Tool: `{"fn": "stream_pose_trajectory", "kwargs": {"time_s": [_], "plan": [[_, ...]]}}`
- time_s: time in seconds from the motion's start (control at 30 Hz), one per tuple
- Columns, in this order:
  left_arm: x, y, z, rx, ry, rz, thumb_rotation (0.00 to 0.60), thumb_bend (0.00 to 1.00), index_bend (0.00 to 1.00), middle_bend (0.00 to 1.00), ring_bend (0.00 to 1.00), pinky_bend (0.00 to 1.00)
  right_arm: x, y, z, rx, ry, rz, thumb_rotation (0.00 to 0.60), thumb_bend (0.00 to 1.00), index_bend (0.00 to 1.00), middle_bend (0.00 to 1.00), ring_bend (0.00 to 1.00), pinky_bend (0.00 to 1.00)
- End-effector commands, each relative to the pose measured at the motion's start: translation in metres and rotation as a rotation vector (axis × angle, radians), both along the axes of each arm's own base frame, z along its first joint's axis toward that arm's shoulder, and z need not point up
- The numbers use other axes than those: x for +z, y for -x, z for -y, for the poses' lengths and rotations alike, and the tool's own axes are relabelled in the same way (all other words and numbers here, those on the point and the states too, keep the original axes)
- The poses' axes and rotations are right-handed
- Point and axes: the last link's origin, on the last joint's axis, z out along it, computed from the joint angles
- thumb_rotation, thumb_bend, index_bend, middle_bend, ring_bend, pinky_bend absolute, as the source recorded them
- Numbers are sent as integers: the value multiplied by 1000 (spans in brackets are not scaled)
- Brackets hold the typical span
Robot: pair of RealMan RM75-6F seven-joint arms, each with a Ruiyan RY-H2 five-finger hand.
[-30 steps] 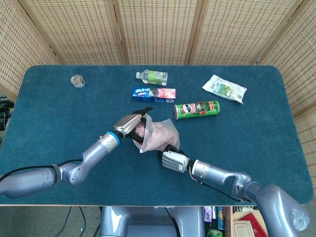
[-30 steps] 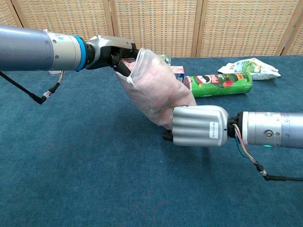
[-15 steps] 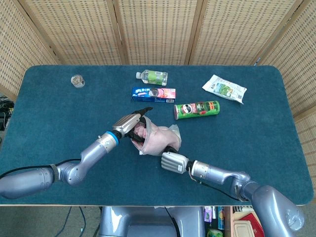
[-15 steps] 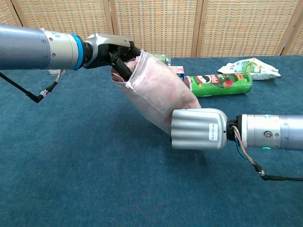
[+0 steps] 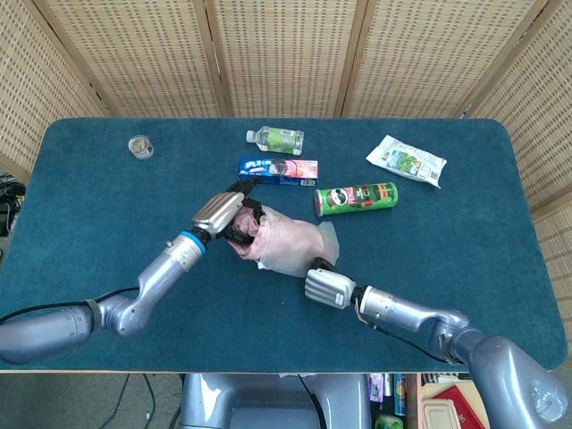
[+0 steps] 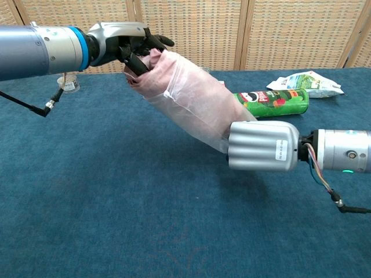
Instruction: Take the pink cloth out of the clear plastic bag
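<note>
The clear plastic bag [image 5: 299, 248] [image 6: 200, 110] is stretched between my two hands above the blue table. Through it shows the pink cloth [image 5: 259, 234] [image 6: 152, 74], bunched toward the bag's mouth. My left hand [image 5: 225, 214] [image 6: 126, 45] grips the cloth's end at that mouth, raised at the left. My right hand [image 5: 323, 286] [image 6: 264, 146] holds the bag's closed bottom end lower down; its fingers are hidden behind the hand's back.
A green chip can [image 5: 356, 197] [image 6: 271, 102] lies just beyond the bag. Further back are a blue cookie box [image 5: 278, 170], a small water bottle [image 5: 275, 138], a white snack bag [image 5: 407, 160] [image 6: 305, 83] and a small jar [image 5: 139, 146].
My left hand has pulled up and to the left with the cloth's end; my right hand has shifted right, so the bag is now stretched long and the cloth sits nearer its mouth.
</note>
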Motion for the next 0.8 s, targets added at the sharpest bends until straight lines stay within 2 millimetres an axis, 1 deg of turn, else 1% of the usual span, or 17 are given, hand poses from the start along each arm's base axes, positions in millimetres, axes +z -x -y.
{"fn": "stream_pose_trajectory", "kwargs": {"time_s": [0.03,0.07,0.13,0.2,0.3,0.33,0.4,0.43,0.5,0.6,0.67,0.77,0.8], "plan": [[19,6,-6,0,-62,5,600,381,695,0,0,0,11,7,4,-5,34,-15,600,875,902,965,942,1000],[45,12,-13,8,-133,13,600,381,695,0,0,0,24,18,10,-17,77,-34,600,876,902,965,942,1000],[69,19,-16,14,-185,11,600,380,695,0,0,0,37,26,14,-32,110,-47,600,876,902,965,942,1000],[85,25,-19,22,-220,6,600,380,695,0,0,0,45,32,16,-45,133,-55,600,875,902,965,942,1000],[118,40,-22,49,-294,-8,600,380,695,0,0,0,58,42,19,-72,173,-64,600,875,902,965,942,1000],[132,49,-23,66,-325,-19,600,380,695,0,0,0,66,48,20,-84,195,-70,600,875,902,965,942,1000],[150,63,-23,94,-359,-36,600,380,695,0,0,0,74,53,21,-98,215,-72,600,875,902,965,942,1000],[160,74,-23,117,-379,-48,600,380,695,0,0,0,79,58,21,-111,230,-71,600,875,902,965,942,1000],[172,90,-21,151,-396,-62,600,380,695,0,0,0,84,62,21,-125,244,-69,600,875,902,965,942,1000],[183,113,-20,206,-408,-70,600,380,695,0,0,0,89,68,18,-138,256,-72,600,875,902,965,942,1000],[186,127,-18,234,-406,-74,600,381,695,0,0,0,90,71,16,-147,262,-72,600,875,902,965,942,1000],[183,140,-17,261,-392,-74,600,380,695,0,0,0,89,73,14,-155,264,-66,600,874,899,959,942,1000],[181,145,-17,268,-385,-77,600,380,668,0,0,0,88,73,13,-160,263,-57,600,835,856,937,942,1000]]}}
